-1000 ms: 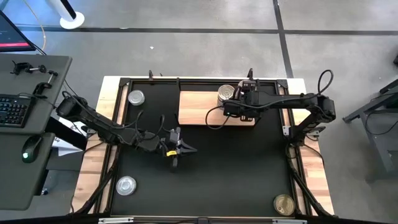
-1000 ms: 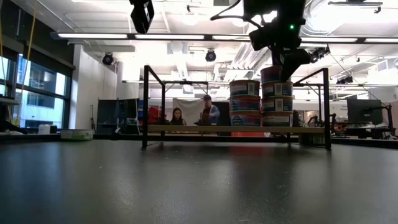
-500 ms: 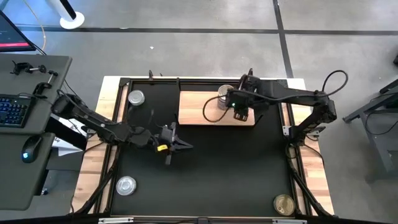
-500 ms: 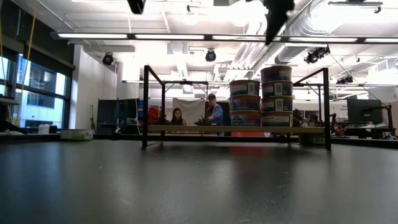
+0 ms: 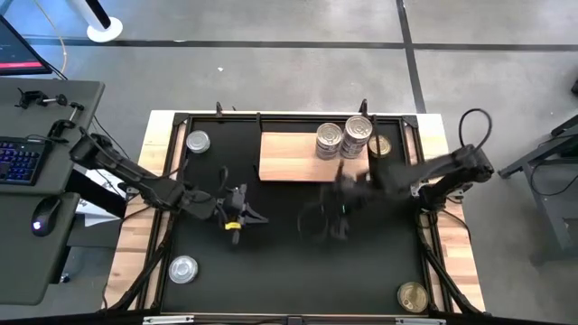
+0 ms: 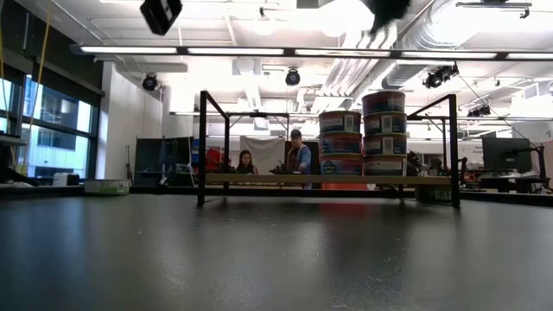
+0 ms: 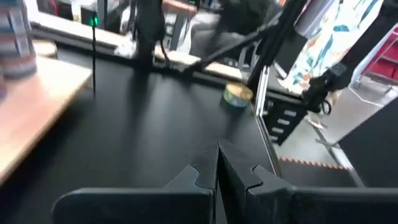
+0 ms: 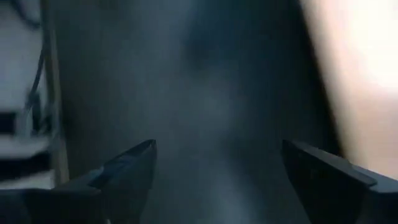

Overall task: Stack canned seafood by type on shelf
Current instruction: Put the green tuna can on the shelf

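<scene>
Loose tins scattered at the edges of the black mat [image 5: 289,262], likely waiting to be sorted: a silver-lidded tin [image 5: 197,142] at the far left corner; another silver tin [image 5: 183,268] near the front left; left gripper [image 5: 237,215] hovering over the mat between them, fingers [image 7: 239,177] pressed together with nothing between, as the left wrist view shows, seemingly on standby; pale wooden shelf [image 5: 284,158] lying at the back centre, bare on its left half, room left there for further types; two stacks of canned seafood [image 5: 343,139] standing side by side at its right end, seen level as two columns [image 6: 364,134], the right one a tin taller, like apparently sorted with like; right gripper [image 5: 341,209] blurred over the mat in front of the shelf, fingers [image 8: 127,168] spread wide and carrying nothing; gold-lidded tin [image 5: 379,145] just right of the stacks; another gold tin [image 5: 413,296] at the front right corner, arguably the nearest next pick for that arm.
</scene>
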